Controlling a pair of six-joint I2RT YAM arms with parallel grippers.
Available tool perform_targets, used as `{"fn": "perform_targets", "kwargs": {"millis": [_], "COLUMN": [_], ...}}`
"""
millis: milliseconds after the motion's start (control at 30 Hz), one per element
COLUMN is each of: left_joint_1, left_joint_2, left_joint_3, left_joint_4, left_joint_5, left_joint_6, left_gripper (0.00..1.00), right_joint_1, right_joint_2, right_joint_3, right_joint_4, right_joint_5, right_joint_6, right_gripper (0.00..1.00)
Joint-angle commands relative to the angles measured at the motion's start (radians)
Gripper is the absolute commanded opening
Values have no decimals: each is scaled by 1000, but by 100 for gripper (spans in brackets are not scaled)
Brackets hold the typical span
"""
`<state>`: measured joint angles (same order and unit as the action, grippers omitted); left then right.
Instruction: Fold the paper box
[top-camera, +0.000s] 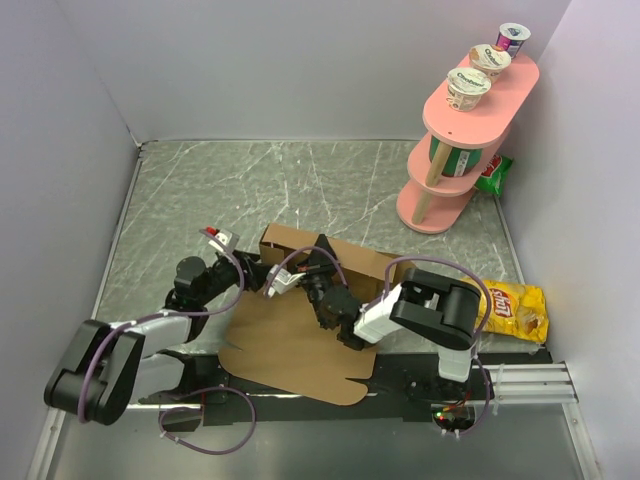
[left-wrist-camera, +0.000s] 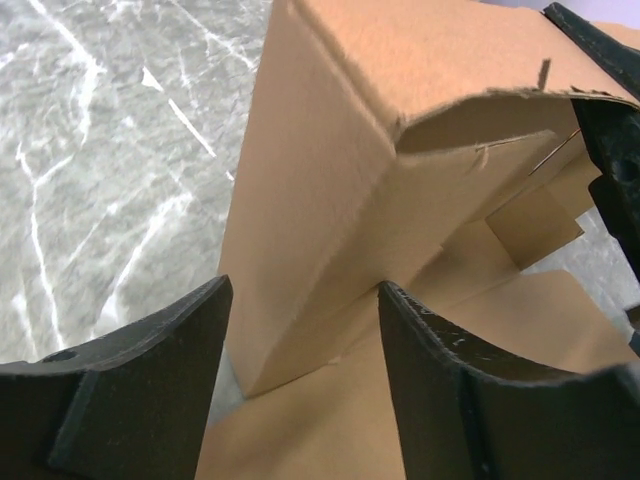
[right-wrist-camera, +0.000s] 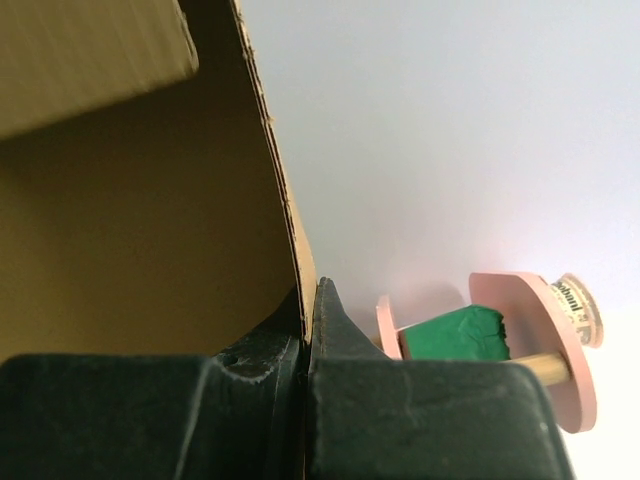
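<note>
The paper box (top-camera: 290, 345) is plain brown cardboard, its flat part lying on the table in front of the arms. Its back wall (top-camera: 330, 255) stands raised. My right gripper (top-camera: 322, 258) is shut on that wall, and in the right wrist view the cardboard edge (right-wrist-camera: 290, 220) runs down between the closed fingers of the gripper (right-wrist-camera: 308, 292). My left gripper (left-wrist-camera: 305, 290) is open at the box's left end. A folded-up corner of the box (left-wrist-camera: 320, 230) stands between its fingers (left-wrist-camera: 150, 390) without being pinched.
A pink tiered shelf (top-camera: 470, 130) with yogurt cups (top-camera: 468, 88) and a green bag (top-camera: 493, 172) stands at the back right. A yellow chips bag (top-camera: 515, 310) lies right of the right arm. Walls close the table in on the left, back and right.
</note>
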<state>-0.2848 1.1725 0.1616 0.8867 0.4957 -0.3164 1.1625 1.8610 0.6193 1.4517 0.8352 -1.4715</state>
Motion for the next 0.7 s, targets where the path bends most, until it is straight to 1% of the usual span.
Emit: {"fn": "perform_targets", "kwargs": {"millis": [0,200,233,267,367,400,433,500,533,567,600,667], "left_joint_1": [-56,-135,-143,-151,-185,-203,-212,-235,-243,-251,-270,-287], "left_joint_2": [51,85,90,102,139,148,159,183,193,209,216,231], "left_joint_3": [59,65,64,59,56,64,70,81,79,79,81,82], "left_joint_4": [127,201,215,230,297,305,299,302,329,340,343,347], "left_joint_5": [-63,-227,-274,-292,-365,-384,-402,-453,-476,-492,-544,-585], "left_joint_6": [69,109,112,115,115,122,123,126,125,126,131,141], "left_gripper": [66,63,65,66,66,64,59,54,51,44,40,37], "right_joint_1": [8,6,8,6,8,6,6,8,6,6,6,6], "right_joint_2": [24,-13,-19,-22,-26,-26,-22,-10,9,16,24,33], "right_joint_3": [-75,-76,-76,-75,-73,-73,-73,-73,-72,-72,-72,-73], "right_joint_4": [52,-62,-79,-88,-119,-122,-120,-80,-56,-31,2,15], "right_joint_5": [85,79,77,76,76,77,79,87,99,104,107,114], "right_joint_6": [163,237,247,253,278,283,278,260,234,220,208,195], "right_gripper": [0,0,0,0,0,0,0,0,0,0,0,0]}}
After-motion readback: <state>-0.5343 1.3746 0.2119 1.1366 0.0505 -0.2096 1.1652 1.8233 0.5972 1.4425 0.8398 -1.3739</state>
